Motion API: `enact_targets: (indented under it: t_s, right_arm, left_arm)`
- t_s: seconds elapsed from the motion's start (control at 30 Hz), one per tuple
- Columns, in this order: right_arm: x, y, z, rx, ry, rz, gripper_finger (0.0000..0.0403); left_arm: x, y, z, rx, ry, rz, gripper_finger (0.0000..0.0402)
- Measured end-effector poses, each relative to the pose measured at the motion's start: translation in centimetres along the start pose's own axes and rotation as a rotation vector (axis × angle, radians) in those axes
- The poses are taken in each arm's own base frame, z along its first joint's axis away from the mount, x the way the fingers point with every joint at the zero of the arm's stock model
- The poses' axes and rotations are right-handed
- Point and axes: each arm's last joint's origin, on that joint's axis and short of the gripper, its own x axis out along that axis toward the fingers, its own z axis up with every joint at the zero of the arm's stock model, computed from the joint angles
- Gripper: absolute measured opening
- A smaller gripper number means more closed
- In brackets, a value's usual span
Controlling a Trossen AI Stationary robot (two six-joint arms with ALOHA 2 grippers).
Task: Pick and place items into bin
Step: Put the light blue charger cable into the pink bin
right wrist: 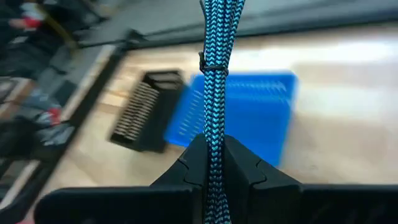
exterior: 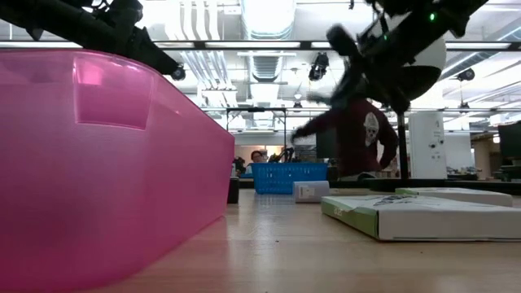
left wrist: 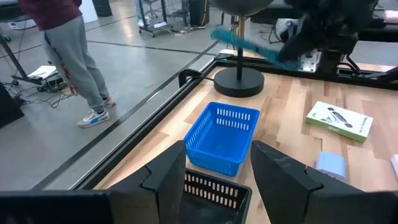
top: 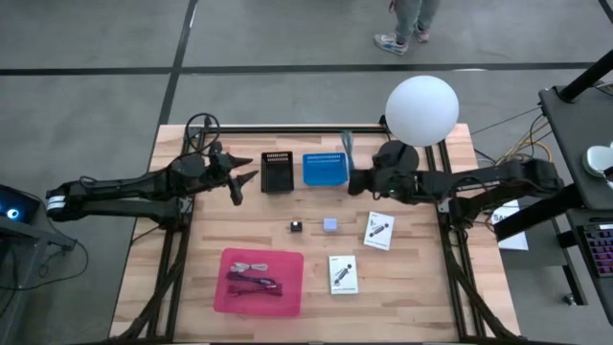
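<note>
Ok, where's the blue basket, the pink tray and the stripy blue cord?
blue basket (top: 324, 169): high view, on its mesh floor.
pink tray (top: 287, 261): high view, on a bare part of its floor.
stripy blue cord (right wrist: 215, 93): right wrist view, on its braid above the right claw (right wrist: 214, 155).

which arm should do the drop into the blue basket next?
Right. The right gripper is shut on the teal braided cable and hangs beside the blue basket. The left gripper is open and empty, hovering by the black basket.
</note>
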Motion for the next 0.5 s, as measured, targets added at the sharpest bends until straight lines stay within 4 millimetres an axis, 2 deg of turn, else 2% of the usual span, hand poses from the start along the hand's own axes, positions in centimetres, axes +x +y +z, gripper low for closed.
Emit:
enact_targets:
  t_s: [0.3, 0.5]
  right_arm:
    - [-0.2, 2.1, 1.1, -0.171, -0.123, 0.188, 0.0017]
    - [0.5, 3.0, 1.1, -0.155, -0.171, 0.260, 0.0017]
  left_arm:
    - [0.0, -0.2, 0.9, -0.026, -0.092, -0.084, 0.0166]
    - [0.3, -0.6, 1.9, -0.081, -0.201, -0.156, 0.0166]
